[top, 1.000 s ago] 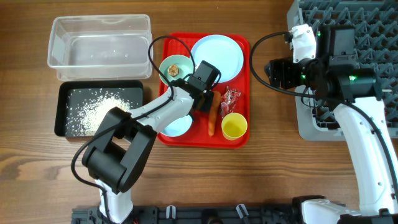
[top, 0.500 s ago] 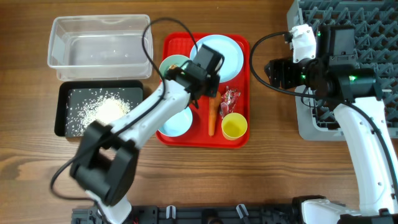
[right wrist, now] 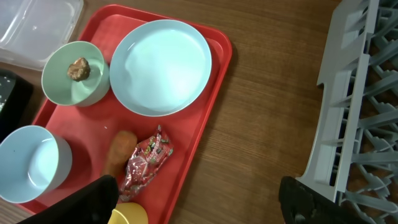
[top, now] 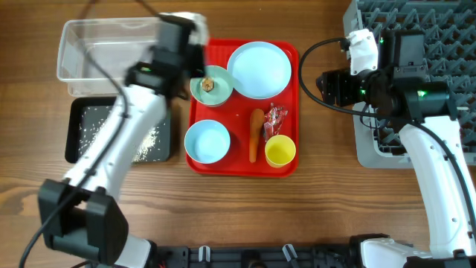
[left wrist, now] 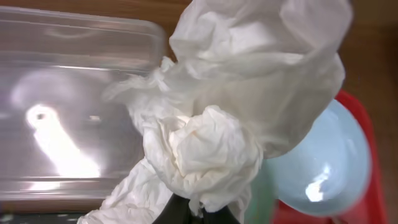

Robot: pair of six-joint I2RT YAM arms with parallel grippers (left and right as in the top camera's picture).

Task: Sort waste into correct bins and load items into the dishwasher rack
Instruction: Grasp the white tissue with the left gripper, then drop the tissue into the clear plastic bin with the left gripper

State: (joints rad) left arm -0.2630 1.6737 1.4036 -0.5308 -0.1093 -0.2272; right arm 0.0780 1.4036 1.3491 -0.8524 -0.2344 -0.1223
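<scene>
My left gripper point(top: 187, 28) is shut on the crumpled white tissue point(top: 195, 18), held above the right end of the clear tub point(top: 119, 48). The tissue point(left wrist: 236, 106) fills the left wrist view, with the tub point(left wrist: 62, 93) behind it. The black tray point(top: 89, 119) holds white grains point(top: 145, 138). On the red tray point(top: 290, 112) are the plate point(top: 259, 69), a mint bowl point(top: 202, 88) with the brown lump point(top: 209, 84), a blue bowl point(top: 207, 141), the carrot point(top: 255, 134), the wrapper point(top: 277, 117) and the yellow cup point(top: 280, 151). My right gripper point(right wrist: 199, 205) is open and empty, between the red tray and the rack point(top: 416, 74).
The grey rack point(right wrist: 367, 124) fills the right side, its near edge by my right arm. Bare wooden table point(right wrist: 261, 124) lies between the red tray and the rack. The tub and the black tray sit one behind the other left of the red tray.
My left arm has lifted off the red tray and swung up and left to the clear tub's right end with the tissue. The right arm has not moved.
</scene>
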